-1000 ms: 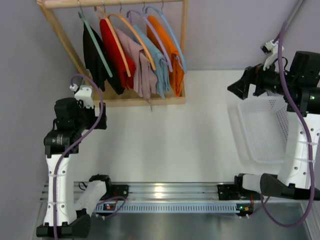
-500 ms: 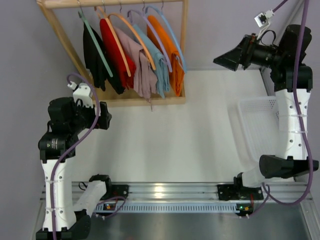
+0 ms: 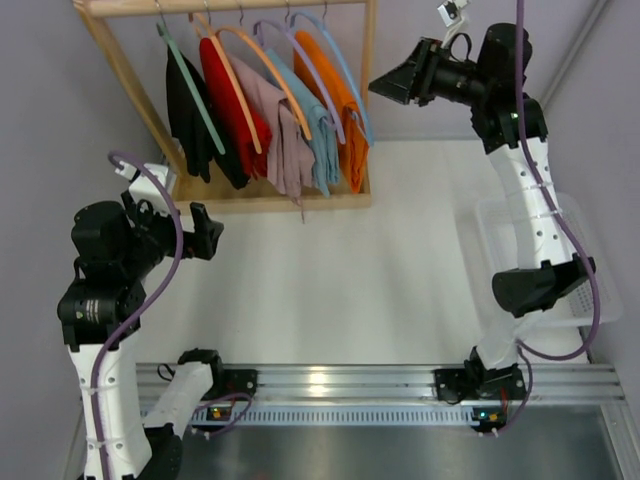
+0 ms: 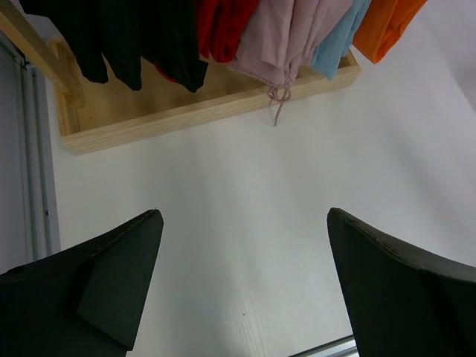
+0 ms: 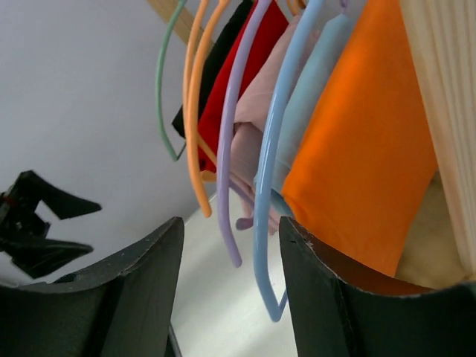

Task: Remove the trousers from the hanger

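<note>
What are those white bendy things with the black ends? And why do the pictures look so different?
Those are two robot arms fixed to a white table. One picture looks down from above. The other two come from small cameras on the arms' wrists, so each shows its own black fingers. A wooden rack stands on the table with clothes on coloured hangers, and a white basket sits beside the right arm. The job is to take the orange trousers off the light-blue hanger. The right tool is up close to them, fingers apart, holding nothing. The left tool is wide open over the table.
</note>
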Motion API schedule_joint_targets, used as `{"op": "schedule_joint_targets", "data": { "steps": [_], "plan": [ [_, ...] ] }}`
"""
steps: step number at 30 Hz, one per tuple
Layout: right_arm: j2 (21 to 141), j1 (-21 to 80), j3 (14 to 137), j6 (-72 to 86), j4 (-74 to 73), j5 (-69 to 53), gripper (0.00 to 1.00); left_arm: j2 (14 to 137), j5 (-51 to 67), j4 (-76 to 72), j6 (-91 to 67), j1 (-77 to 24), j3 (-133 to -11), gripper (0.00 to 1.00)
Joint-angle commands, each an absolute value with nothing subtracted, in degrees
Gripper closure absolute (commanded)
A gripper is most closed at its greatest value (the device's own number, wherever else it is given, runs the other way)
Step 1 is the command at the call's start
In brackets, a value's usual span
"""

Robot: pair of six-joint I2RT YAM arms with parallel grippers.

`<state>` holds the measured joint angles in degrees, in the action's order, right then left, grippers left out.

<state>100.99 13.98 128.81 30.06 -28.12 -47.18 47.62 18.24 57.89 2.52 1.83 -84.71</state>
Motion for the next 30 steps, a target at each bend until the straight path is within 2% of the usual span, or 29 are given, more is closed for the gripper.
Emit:
{"op": "schedule_joint_targets", "data": {
  "steps": [1, 6, 10, 17, 22, 30],
  "plan": [
    [102.39, 18.01, 134.47, 26.28, -29.0, -37.2, 0.45, 47.11, 18.98, 56.78, 1.49, 1.67, -85.52, 0.02],
    [103.18, 24.24, 135.7, 17.15, -31.99, -21.03, 0.5, 46.76, 18.72, 56.78, 1.06, 1.67, -84.73, 0.01],
    [103.89, 28.73, 136.05, 11.27, -32.25, -13.38, 0.55, 46.5, 19.51, 56.78, 0.79, 1.76, -85.17, 0.01],
    [106.08, 34.01, 136.32, 7.12, -32.08, 1.29, 0.55, 46.32, 20.04, 56.78, 0.18, 1.67, -86.31, 0.02],
    [106.44, 34.28, 136.41, 6.68, -31.38, 3.25, 0.55, 45.88, 20.13, 56.78, 0.18, 1.67, -86.31, 0.01],
    [100.47, 34.45, 134.83, 6.07, -28.67, -4.57, 0.55, 45.0, 20.56, 56.78, 0.18, 1.67, -84.11, 0.01]
  ]
}}
